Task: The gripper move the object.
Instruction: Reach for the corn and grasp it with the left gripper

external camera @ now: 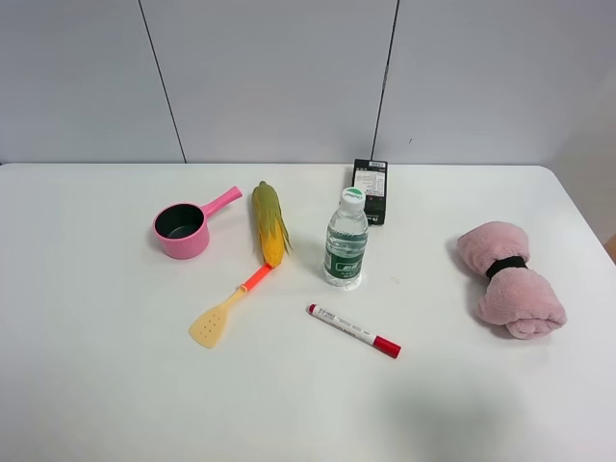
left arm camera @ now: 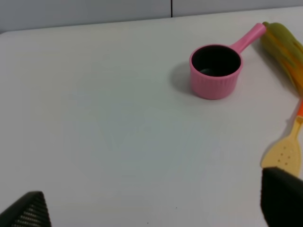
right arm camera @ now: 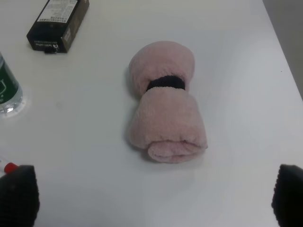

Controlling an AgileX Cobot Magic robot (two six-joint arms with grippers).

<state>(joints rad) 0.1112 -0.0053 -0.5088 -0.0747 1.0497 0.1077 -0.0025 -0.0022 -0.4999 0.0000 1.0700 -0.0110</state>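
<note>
Both jaws stand released and empty; the corn cob (external camera: 270,223) lies beside the pink pot (external camera: 183,246).

Tabletop (external camera: 96,385): plain white.
Wall panels (external camera: 269,77): pale grey, with dark seams.
Saucepan (external camera: 183,246): pink, with a dark interior.
Corn cob (external camera: 270,223): yellow-orange kernels streaked with green husk.
Spatula (external camera: 214,323): pale yellow blade dotted with small holes, orange handle.
Water bottle (external camera: 346,245): clear, with a green label and a whitish-green cap.
Marker (external camera: 353,330): white barrel, red cap.
Box (external camera: 370,190): black, with a white printed label.
Rolled towel (external camera: 510,279): soft pink, with a black band (external camera: 506,266) around its middle.
Left end effector (left arm camera: 154,204) and right end effector (right arm camera: 154,194): both black.
</note>
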